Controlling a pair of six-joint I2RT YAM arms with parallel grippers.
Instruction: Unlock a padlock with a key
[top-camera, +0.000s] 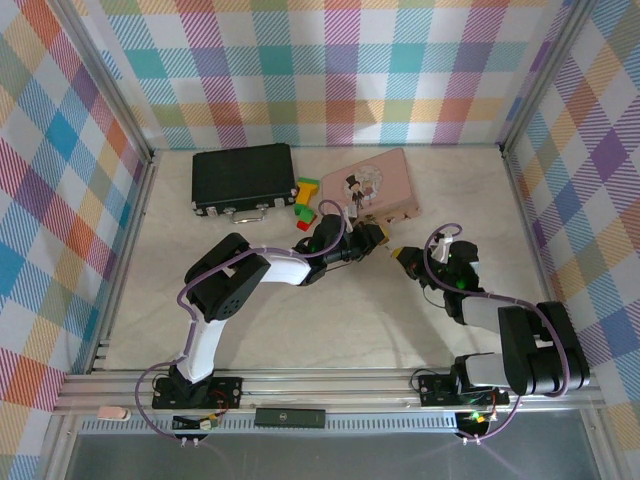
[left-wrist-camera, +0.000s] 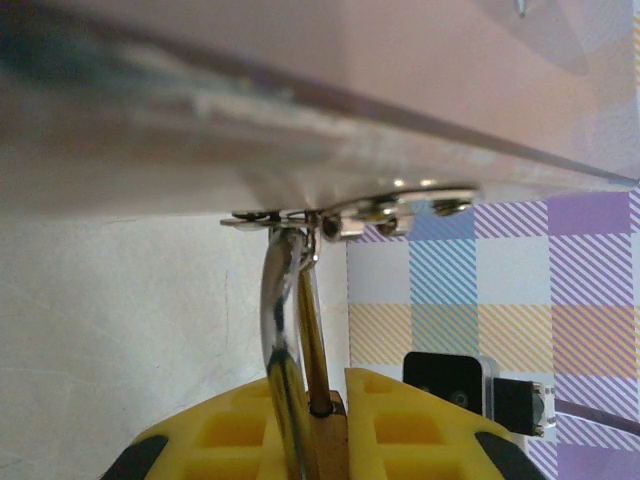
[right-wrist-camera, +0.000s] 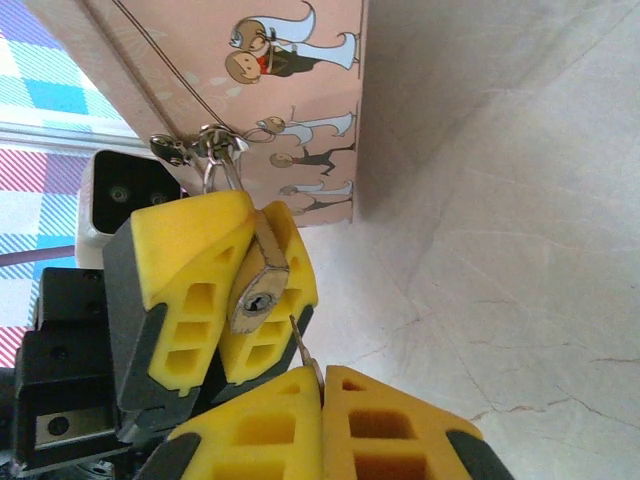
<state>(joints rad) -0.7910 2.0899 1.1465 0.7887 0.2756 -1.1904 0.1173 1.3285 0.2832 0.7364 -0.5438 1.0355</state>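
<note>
Here the left claw (right-wrist-camera: 256, 232) clamps the padlock (right-wrist-camera: 258, 295), keyhole facing the right claw (right-wrist-camera: 322, 388). That claw pinches the key (right-wrist-camera: 303, 345), tip just short of it.

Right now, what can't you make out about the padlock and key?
- Right wrist view: the key shows just its tip; the rest sits inside the right gripper jaws.
- Left wrist view: the padlock body is buried between the left gripper jaws.
- Top view: both too small, partly covered by the arms.

Padlock (right-wrist-camera: 258, 290), keyhole toward key (right-wrist-camera: 303, 352) tip
</note>
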